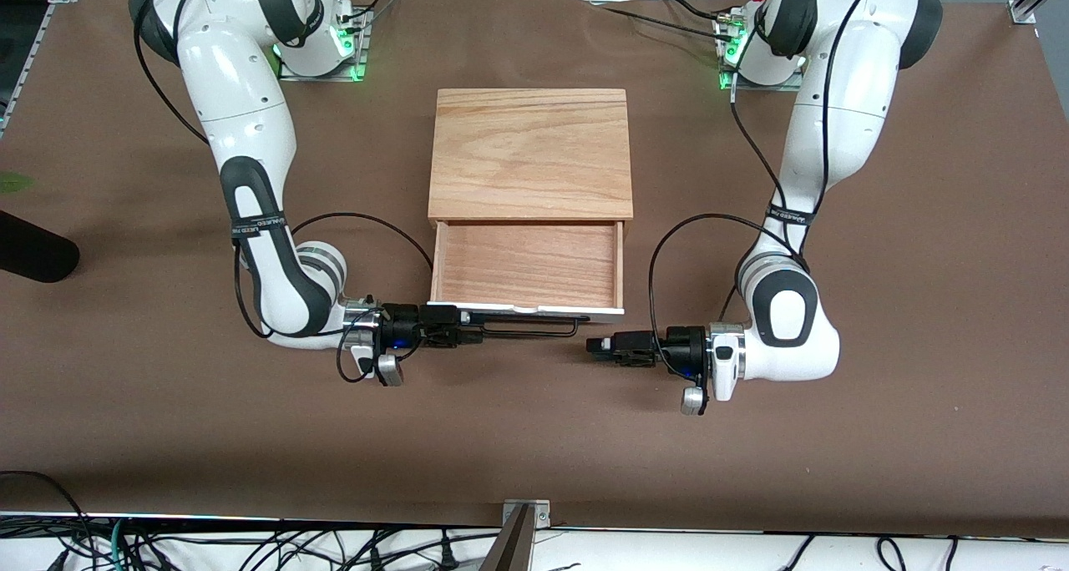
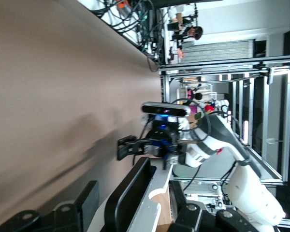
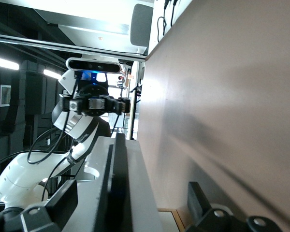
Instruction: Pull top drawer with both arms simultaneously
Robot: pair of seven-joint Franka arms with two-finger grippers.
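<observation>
The top drawer (image 1: 528,264) stands pulled out of the wooden box (image 1: 530,149) toward the front camera, its light-wood tray bare. Its white front panel (image 1: 526,308) carries the black wire handle (image 1: 534,326). My right gripper (image 1: 469,335) is open, with its fingers on either side of the handle at the right arm's end; the right wrist view shows the bar (image 3: 119,186) between them. My left gripper (image 1: 595,346) is open at the handle's other end, just off the bar. The left wrist view shows the handle (image 2: 130,195) and panel (image 2: 152,212) between its spread fingers (image 2: 84,200).
The brown table (image 1: 919,304) spreads wide on every side of the box. A dark object (image 1: 33,255) lies at the table edge at the right arm's end. Cables (image 1: 250,550) hang below the edge nearest the front camera. Each wrist view shows the other arm's gripper farther off.
</observation>
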